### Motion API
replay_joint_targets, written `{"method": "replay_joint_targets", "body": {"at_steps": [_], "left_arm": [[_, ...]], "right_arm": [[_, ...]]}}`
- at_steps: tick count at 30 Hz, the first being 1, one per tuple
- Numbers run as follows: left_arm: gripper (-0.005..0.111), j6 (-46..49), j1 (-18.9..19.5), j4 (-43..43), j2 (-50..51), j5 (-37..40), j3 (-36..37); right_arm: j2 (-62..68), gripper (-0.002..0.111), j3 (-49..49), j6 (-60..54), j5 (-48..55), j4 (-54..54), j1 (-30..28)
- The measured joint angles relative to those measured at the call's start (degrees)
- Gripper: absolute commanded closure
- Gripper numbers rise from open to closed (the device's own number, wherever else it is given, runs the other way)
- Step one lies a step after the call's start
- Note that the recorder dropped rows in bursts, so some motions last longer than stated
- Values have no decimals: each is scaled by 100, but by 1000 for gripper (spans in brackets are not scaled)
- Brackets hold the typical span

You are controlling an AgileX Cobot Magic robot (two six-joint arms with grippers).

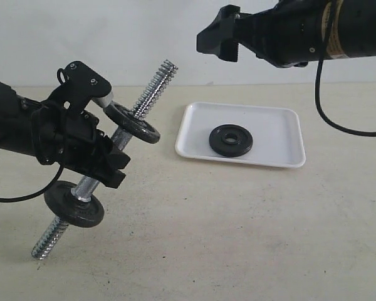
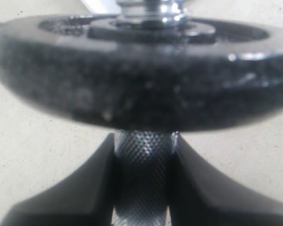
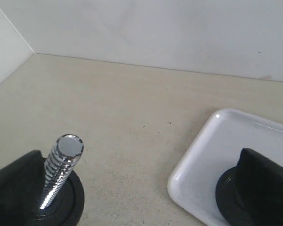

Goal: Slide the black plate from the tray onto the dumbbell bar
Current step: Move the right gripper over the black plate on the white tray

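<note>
Clearly round black plate [image 1: 230, 140] lay flat in tray [image 1: 282, 125], hub [image 1: 223, 135] ringing hole [image 1: 230, 137]; left claw [image 1: 111, 153] clamped bar [image 1: 156, 78]; right claw [image 1: 214, 36] gaped empty.

The small round black metal plate [image 1: 230, 140] was dull black all over. The shallow rectangular plastic tray [image 1: 282, 128] was plain glossy white. The short steel dumbbell bar [image 1: 151, 88] shone chrome, with coarse spiral ridges at its ends and a fine diamond knurl at its middle. The bar's upper round metal disc [image 1: 133, 123] and lower round metal disc [image 1: 74, 204] were black with a grainy, faintly speckled surface. The flat tabletop [image 1: 238, 244] was pale beige with tiny dark flecks.
</note>
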Motion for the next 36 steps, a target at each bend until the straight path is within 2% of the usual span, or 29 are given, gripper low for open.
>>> {"method": "replay_joint_targets", "body": {"at_steps": [9, 13, 21, 24, 27, 32, 36], "left_arm": [[102, 0, 0, 0, 0, 0, 0], [102, 26, 0, 0, 0, 0, 0], [102, 36, 10, 0, 0, -34, 0], [102, 36, 24, 0, 0, -48, 0], [102, 36, 28, 0, 0, -48, 0], [102, 36, 28, 0, 0, -48, 0], [102, 36, 28, 0, 0, -48, 0]], "right_arm": [[0, 6, 0, -276, 536, 0, 0], [69, 6, 0, 133, 937, -12, 0], [1161, 6, -11, 145, 987, -12, 0], [1560, 6, -82, -655, 578, -12, 0], [1611, 6, -168, -1224, 664, -12, 9], [1611, 6, -479, -2727, 1312, -23, 9], [1611, 6, -727, -4387, 2310, -35, 9]]}}
